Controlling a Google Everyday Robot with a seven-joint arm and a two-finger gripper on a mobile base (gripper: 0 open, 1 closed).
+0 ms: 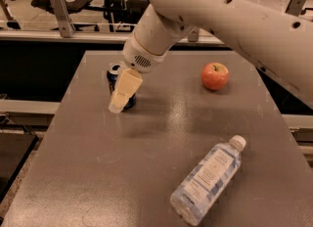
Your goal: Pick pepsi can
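Observation:
The pepsi can, dark blue with a silver top, stands upright on the left part of the grey table. My gripper, cream-coloured at the end of a large white arm, hangs down in front of the can and hides most of its body. Only the can's top and a sliver of its base show. The gripper is at the can's height, right against it in this view.
A red apple sits at the table's right rear. A clear plastic water bottle lies on its side at the front right. Office chairs and a railing stand behind the table.

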